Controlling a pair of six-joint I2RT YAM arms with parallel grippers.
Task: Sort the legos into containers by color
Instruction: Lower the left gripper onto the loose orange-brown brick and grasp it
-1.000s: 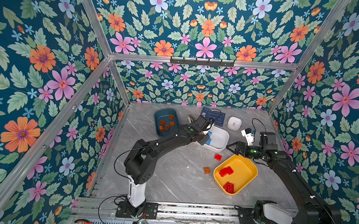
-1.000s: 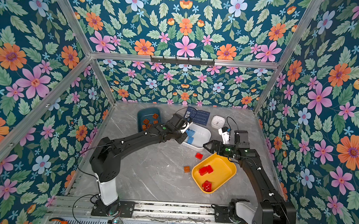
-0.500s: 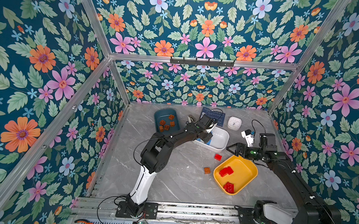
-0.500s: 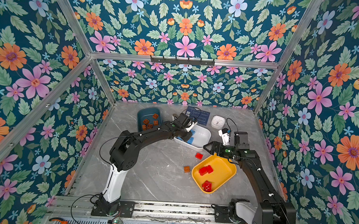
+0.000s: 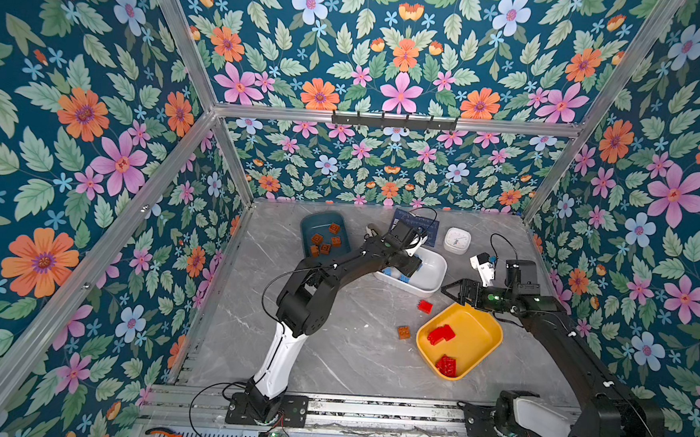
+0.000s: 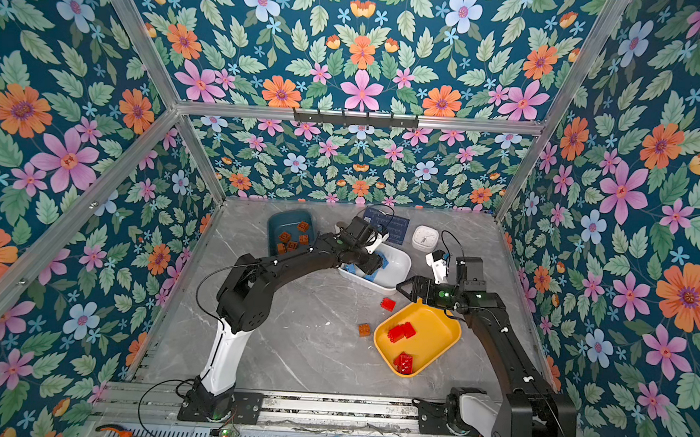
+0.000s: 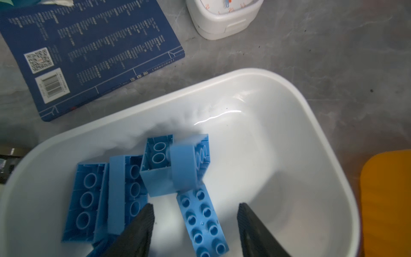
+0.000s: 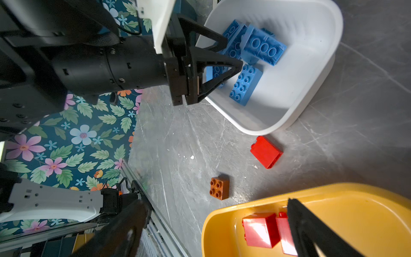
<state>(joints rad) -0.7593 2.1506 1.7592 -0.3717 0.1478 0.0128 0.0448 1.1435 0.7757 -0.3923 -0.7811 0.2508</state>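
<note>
The blue card [image 7: 89,55] bears a QR code, a barcode and print too blurred to read; the clock [image 7: 222,20] numerals likewise.

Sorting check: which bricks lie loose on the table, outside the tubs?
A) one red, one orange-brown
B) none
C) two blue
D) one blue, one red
A: a small red plastic brick and a small orange-brown plastic brick lie on the grey marble table beside the yellow plastic tub. The blue plastic bricks in view all sit in the white plastic tub.
</note>
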